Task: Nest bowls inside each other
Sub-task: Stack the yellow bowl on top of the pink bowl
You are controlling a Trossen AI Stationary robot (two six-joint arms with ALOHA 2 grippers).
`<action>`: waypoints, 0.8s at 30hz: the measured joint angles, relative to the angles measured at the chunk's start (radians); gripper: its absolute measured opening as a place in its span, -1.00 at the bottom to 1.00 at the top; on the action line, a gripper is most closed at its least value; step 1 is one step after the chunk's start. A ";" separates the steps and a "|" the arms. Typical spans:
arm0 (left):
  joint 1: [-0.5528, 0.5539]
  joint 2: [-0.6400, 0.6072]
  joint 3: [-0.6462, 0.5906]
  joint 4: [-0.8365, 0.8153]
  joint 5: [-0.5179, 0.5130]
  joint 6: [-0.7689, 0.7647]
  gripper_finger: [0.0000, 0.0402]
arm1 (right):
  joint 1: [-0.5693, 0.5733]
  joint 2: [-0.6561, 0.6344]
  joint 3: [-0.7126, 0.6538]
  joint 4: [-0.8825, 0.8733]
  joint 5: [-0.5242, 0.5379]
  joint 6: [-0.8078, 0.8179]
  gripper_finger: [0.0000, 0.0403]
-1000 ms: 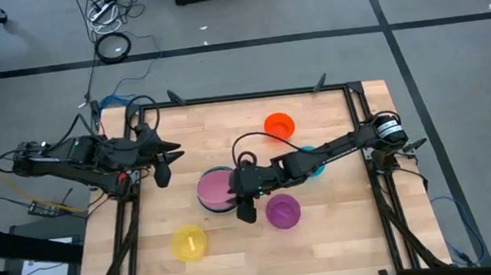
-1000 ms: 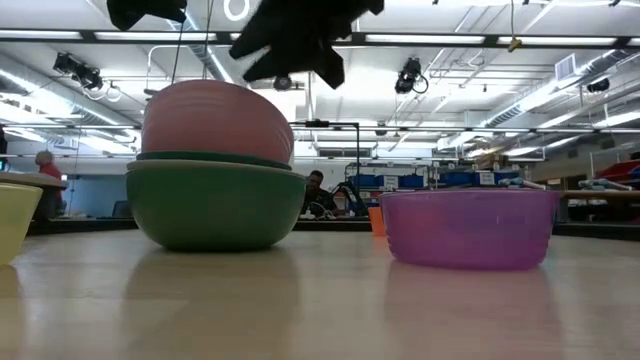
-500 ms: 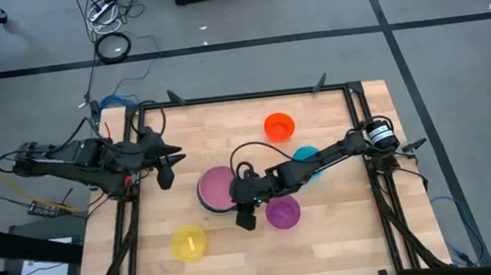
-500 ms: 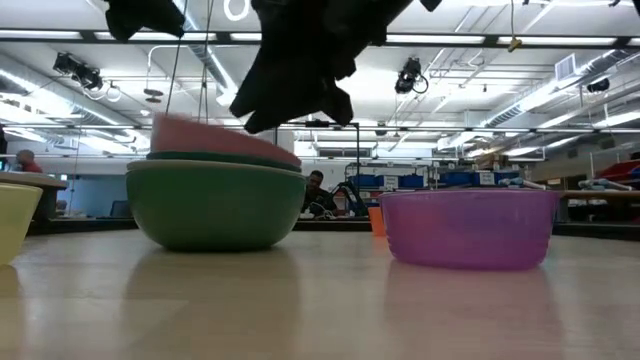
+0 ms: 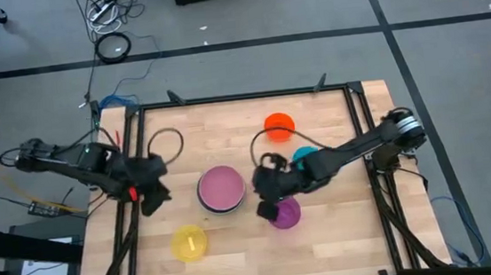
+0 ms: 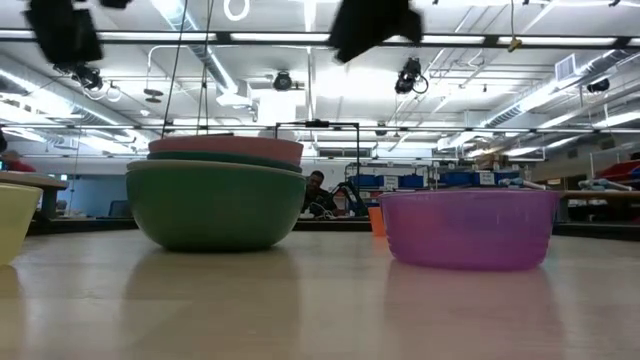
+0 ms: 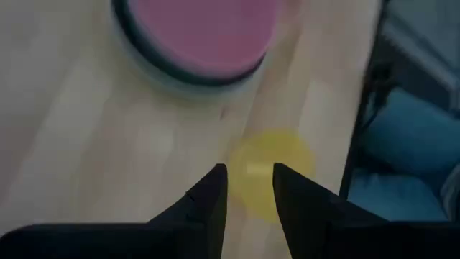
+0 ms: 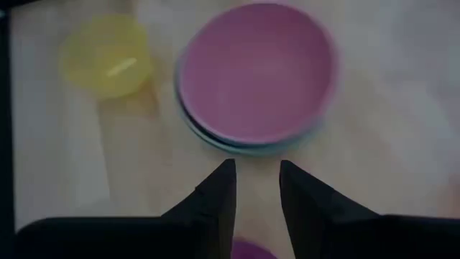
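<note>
A stack of bowls (image 5: 222,189) stands mid-table on its green bottom bowl (image 6: 212,205), with the pink bowl (image 8: 255,72) level inside on top. The purple bowl (image 5: 285,213) sits to its right and the yellow bowl (image 5: 189,242) near-left. The orange bowl (image 5: 278,126) is at the far side. The cyan bowl (image 5: 306,154) is partly hidden by my right arm. My right gripper (image 8: 255,178) hangs open above the gap between the stack and the purple bowl. My left gripper (image 7: 249,181) hangs open left of the stack, pointing down toward the yellow bowl (image 7: 272,173). Neither touches anything.
A black metal frame (image 5: 348,88) borders the wooden table top (image 5: 227,130). Cables trail from the left arm's base (image 5: 109,105). Bare wood lies along the far edge and at the near right corner.
The pink bowl, tilted up above the stack a second ago, has dropped and now sits level in it. My right gripper has moved from the stack's near rim toward the right and up. My left gripper has swung toward the near edge, lowered, and tipped downward.
</note>
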 joint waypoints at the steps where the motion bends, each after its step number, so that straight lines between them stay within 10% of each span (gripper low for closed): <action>1: -0.022 0.003 -0.007 -0.021 0.004 -0.035 -0.39 | 0.012 -0.022 0.000 -0.033 0.027 0.020 -0.53; 13: -0.348 0.203 -0.137 0.190 0.135 0.029 -0.39 | 0.203 -0.179 0.000 -0.461 0.241 0.426 -0.53; 24: -0.427 0.465 -0.139 0.189 -0.109 -0.129 -0.39 | 0.332 -0.184 0.000 -0.566 0.317 0.681 -0.53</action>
